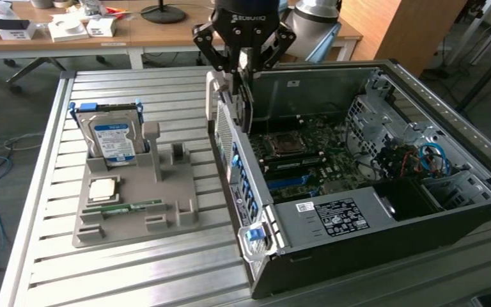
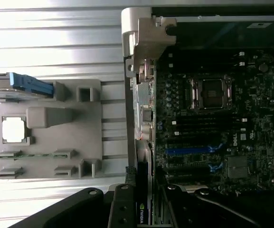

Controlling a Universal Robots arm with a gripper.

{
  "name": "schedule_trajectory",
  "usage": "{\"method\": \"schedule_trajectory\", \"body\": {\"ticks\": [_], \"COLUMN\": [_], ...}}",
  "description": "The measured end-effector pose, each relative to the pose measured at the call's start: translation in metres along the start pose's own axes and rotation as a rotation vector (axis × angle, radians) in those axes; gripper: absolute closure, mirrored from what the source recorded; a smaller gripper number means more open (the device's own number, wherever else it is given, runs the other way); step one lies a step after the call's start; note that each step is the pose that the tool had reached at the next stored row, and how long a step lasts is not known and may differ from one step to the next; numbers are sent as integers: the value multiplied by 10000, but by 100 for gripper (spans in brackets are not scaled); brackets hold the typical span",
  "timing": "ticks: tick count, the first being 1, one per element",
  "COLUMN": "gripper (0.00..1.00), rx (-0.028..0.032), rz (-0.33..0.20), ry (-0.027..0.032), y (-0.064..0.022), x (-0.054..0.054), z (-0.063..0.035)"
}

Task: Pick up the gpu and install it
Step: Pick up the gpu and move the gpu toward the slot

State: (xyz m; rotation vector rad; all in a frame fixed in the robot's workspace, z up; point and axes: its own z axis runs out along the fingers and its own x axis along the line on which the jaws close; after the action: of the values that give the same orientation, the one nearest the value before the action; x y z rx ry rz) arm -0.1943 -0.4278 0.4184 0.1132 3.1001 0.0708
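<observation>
My gripper [image 1: 243,61] hangs over the open computer case [image 1: 331,214], near its rear wall, and is shut on the gpu [image 1: 245,102]. The card is a thin dark board that hangs edge-down from the fingers, its lower end level with the top of the case wall. In the wrist view the gpu [image 2: 143,211] shows edge-on between the two black fingers [image 2: 122,206], with a small green logo on it. My gripper [image 2: 145,194] stands above the motherboard [image 2: 208,128], beside the rear slot openings and short of the blue slot [image 2: 189,150].
A grey parts holder [image 1: 177,211] lies at the exterior view's left on the slatted metal table [image 1: 143,268]. It carries an upright blue-labelled hard drive [image 1: 113,137], a square chip [image 1: 102,187] and a green RAM stick [image 1: 126,208]. A white latch [image 2: 141,28] tops the case's rear wall.
</observation>
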Motion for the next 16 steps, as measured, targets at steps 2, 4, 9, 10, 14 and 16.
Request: {"method": "schedule_trajectory", "body": {"ticks": [2, 4, 9, 10, 14, 16], "gripper": [74, 74, 74, 74, 74, 74], "rx": [0, -1, 0, -1, -1, 0], "rz": [-2, -1, 1, -1, 1, -1], "ry": [0, -1, 0, 0, -1, 0], "y": [5, 11, 25, 28, 40, 45], "x": [-76, -150, -349, -392, -550, -628], "z": [3, 6, 14, 16, 23, 25]}}
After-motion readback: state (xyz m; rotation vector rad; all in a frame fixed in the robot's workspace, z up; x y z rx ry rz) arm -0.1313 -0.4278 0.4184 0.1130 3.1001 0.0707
